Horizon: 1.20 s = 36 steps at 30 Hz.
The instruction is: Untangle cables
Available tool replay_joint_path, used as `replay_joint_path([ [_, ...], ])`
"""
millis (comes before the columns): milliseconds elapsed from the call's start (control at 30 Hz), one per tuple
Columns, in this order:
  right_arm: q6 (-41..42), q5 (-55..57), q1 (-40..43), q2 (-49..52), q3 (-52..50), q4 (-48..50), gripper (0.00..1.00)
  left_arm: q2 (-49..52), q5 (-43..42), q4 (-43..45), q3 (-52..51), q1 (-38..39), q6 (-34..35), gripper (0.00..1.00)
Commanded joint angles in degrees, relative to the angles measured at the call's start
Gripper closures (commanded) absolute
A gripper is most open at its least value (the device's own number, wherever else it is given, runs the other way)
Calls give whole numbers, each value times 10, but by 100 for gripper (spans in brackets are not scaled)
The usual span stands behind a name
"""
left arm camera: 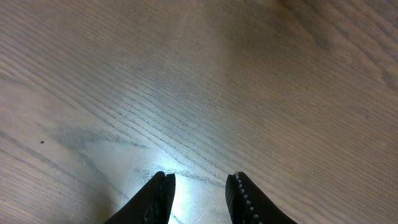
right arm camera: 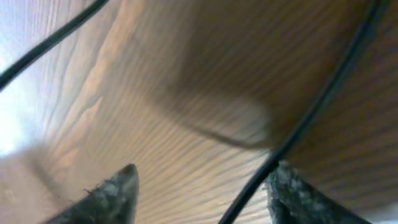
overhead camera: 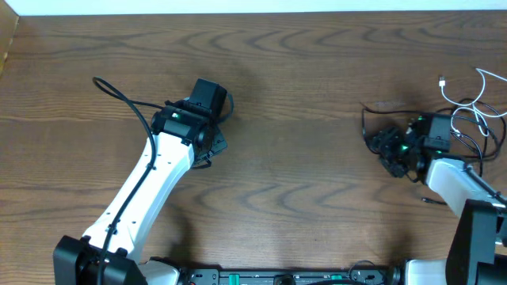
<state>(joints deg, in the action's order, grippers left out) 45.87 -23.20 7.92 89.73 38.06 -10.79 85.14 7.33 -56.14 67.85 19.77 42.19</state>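
Note:
The cables lie at the far right of the table. A white cable (overhead camera: pixel 478 101) loops there, with a small plug (overhead camera: pixel 441 81) at its end. A thin black cable (overhead camera: pixel 364 120) curves up beside my right gripper (overhead camera: pixel 387 153). In the right wrist view that gripper (right arm camera: pixel 205 171) is open and low over the wood. A black cable (right arm camera: pixel 323 99) runs between its fingers, close to the right fingertip (right arm camera: pixel 292 186), and a second black strand (right arm camera: pixel 50 40) crosses the upper left. My left gripper (overhead camera: pixel 215 144) is far from the cables, left of centre. It (left arm camera: pixel 200 177) stands open over bare wood.
The wooden table (overhead camera: pixel 301 182) stretches between the two arms. The left arm's own thick black cord (overhead camera: pixel 119 91) arcs out to its left. The table's back edge (overhead camera: pixel 253 13) runs along the top, and the right arm's base (overhead camera: pixel 475 237) fills the lower right corner.

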Motion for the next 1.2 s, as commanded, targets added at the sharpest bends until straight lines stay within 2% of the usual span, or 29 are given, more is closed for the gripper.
replay_joint_path([
  [0,41,-8,-27,7,-8,3,58,6,-9,-2,-2,0,3,67],
  [33,41,-7,-33,7,-8,3,67,6,-9,-2,-2,0,3,67],
  [67,41,-7,-37,7,-8,3,82,6,-9,-2,-2,0,3,67],
  [100,41,-7,-39,7,-8,3,90,6,-9,-2,-2,0,3,67],
  [167,39,-7,-39,7,-8,8,99,6,-9,-2,-2,0,3,67],
  [367,-69,19,-31,2,-2,82,99,6,-9,-2,-2,0,3,67],
  [500,-163,51,-11,-16,36,76,99,6,-9,-2,-2,0,3,67],
  [600,-215,74,5,-38,95,19,99,6,-9,-1,-2,0,3,67],
  [733,-252,167,21,-67,184,-64,99,6,-9,-1,-2,0,3,67],
  [800,-277,158,21,-75,220,-92,99,6,-9,-2,-2,0,3,67],
  [867,-312,87,16,-78,243,-121,99,6,-9,-1,-2,0,3,67],
  [1000,-413,-63,-3,-73,242,-169,84,6,-9,8,-2,0,4,67],
  [1067,-463,-71,-25,-64,237,-210,71,6,-9,12,-2,0,4,67],
  [1167,-518,-51,-58,-46,223,-233,66,6,-9,12,-2,0,3,67],
])
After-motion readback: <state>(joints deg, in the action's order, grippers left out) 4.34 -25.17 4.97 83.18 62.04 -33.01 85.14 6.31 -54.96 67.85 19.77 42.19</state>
